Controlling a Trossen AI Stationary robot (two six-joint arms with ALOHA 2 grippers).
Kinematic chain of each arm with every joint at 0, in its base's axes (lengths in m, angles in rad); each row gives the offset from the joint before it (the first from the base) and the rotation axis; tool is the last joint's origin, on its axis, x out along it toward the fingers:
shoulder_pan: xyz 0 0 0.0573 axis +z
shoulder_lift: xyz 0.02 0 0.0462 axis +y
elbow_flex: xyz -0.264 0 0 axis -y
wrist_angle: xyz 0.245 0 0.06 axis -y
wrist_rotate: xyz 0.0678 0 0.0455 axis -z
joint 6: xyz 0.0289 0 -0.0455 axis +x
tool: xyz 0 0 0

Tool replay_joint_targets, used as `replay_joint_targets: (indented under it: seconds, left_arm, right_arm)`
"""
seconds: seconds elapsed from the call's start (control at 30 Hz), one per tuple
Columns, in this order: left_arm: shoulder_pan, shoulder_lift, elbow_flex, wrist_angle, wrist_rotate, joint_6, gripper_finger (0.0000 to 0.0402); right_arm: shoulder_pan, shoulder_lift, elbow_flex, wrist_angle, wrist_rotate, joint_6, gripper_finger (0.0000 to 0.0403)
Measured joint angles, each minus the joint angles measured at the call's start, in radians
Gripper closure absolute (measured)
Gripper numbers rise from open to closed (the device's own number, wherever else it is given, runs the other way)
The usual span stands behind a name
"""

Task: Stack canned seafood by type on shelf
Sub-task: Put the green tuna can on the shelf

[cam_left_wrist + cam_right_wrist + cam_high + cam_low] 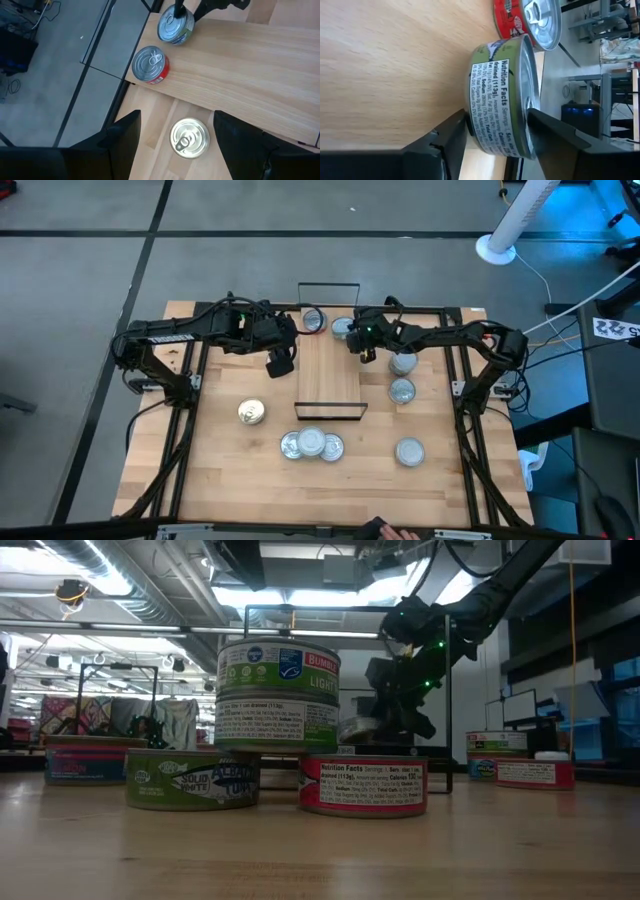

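The shelf (328,380) is a narrow light-wood board with black wire frames at its short ends. A red-labelled tin (150,65) stands on its far end. My right gripper (497,130) is shut on a green-labelled tin (500,100) beside the red one, above the board's far end (343,328). My left gripper (176,120) (280,363) is open, just left of the shelf. In the left wrist view its fingers stand apart on either side of a gold-topped tin (189,137) that rests on the tabletop. My right gripper pinches the green-labelled tin across its height, one finger (547,132) on the lid near the rim (532,117) and the other (450,137) under its bottom. The fingers come in slanting down from the table's right. The tin is held tilted, a little above the board.
Near the front a tin (278,695) lies stacked on two others (311,444). A gold-topped tin (252,413) lies left of the shelf. Four tins (403,363) (402,391) (409,451) lie right of it.
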Motion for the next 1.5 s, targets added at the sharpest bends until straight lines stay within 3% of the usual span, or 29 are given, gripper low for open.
replay_joint_targets:
  seconds: [0.43,1.03,1.23,1.5]
  left_arm:
    - [0.000,0.000,0.001,0.000,0.000,0.000,0.0155]
    - [-0.028,0.000,0.001,-0.008,0.000,0.014,0.0155]
    - [-0.057,-0.033,0.001,-0.008,0.001,-0.005,0.0155]
    - [-0.085,-0.064,0.001,-0.034,0.001,-0.056,0.0155]
  right_arm:
    - [0.000,0.000,0.000,0.012,0.038,0.010,0.0123]
    - [0.001,-0.004,0.000,0.002,0.345,0.015,0.0109]
    - [0.001,-0.082,0.000,-0.093,0.372,0.035,0.0110]
    - [0.000,-0.280,0.000,-0.173,0.366,0.091,0.0110]
